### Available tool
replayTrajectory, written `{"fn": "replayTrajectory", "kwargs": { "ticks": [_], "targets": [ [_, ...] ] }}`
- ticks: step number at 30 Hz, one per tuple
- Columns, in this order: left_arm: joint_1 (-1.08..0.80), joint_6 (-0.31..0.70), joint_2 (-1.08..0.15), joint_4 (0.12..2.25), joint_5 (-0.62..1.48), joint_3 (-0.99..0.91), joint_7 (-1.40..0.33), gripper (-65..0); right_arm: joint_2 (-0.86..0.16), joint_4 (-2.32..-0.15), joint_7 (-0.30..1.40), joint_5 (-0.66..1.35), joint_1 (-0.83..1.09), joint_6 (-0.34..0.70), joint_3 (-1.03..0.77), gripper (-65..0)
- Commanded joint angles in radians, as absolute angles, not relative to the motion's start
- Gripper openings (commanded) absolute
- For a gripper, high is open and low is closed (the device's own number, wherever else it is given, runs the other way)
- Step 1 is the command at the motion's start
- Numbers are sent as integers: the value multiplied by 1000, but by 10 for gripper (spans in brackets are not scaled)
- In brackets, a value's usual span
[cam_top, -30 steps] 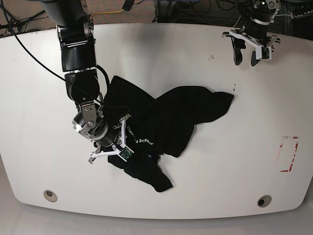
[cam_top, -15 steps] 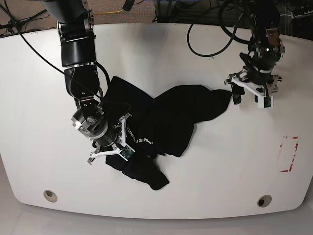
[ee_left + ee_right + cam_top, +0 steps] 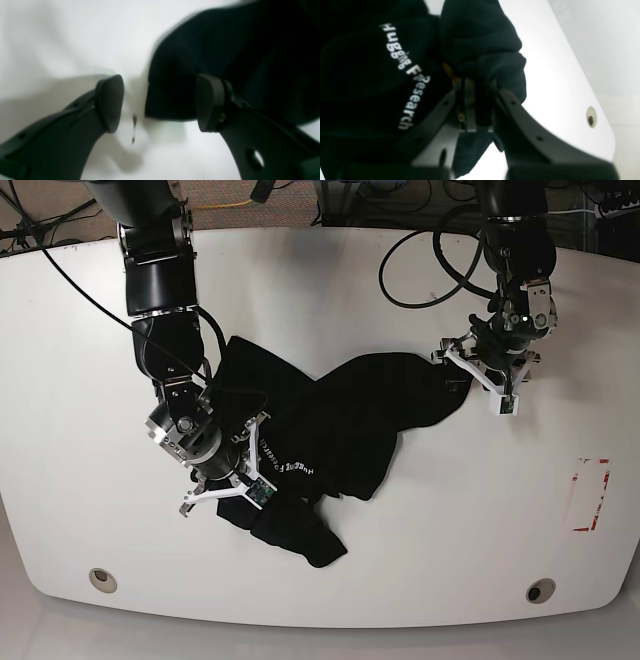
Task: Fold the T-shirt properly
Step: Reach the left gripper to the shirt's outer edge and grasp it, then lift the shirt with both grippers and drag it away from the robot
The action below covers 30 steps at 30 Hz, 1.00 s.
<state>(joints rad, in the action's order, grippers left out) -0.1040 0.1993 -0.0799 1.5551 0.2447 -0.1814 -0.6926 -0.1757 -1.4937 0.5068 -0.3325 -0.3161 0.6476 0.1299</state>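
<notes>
The right gripper (image 3: pixel 476 105) pinches a bunch of the T-shirt (image 3: pixel 350 425); the left gripper (image 3: pixel 160 102) straddles its corner, spread. The shirt lies crumpled on the surface (image 3: pixel 400 280); no fold is made yet.

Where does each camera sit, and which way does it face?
Base: overhead, looking down on the white table, both arms and the T-shirt.
Left wrist: behind the open left gripper, facing a shirt corner.
Right wrist: behind the right gripper, shut on bunched cloth beside the lettering.
All views share the T-shirt.
</notes>
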Motion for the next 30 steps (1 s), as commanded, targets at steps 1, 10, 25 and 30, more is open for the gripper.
{"fn": "replayTrajectory", "kwargs": {
  "ticks": [1,10,25,30],
  "targets": [
    [-79,209,-87,1535,249,-153,-700,-233,-179,-1534,487,-326,-329,638,125,-636],
    [-56,363,-84,1445,170,-136,-700,-601,-174,-1592,522,-321,-303,638,124,-636],
    [-5,389,-88,1725,107,-274,-766,-650,-110,-1544,522,-326,-455,639,-18,-636],
    [51,433,-105,1837,107,-335,-839,-650,-130,-1458,522,-323,-562,639,-38,-636]
  ]
}}
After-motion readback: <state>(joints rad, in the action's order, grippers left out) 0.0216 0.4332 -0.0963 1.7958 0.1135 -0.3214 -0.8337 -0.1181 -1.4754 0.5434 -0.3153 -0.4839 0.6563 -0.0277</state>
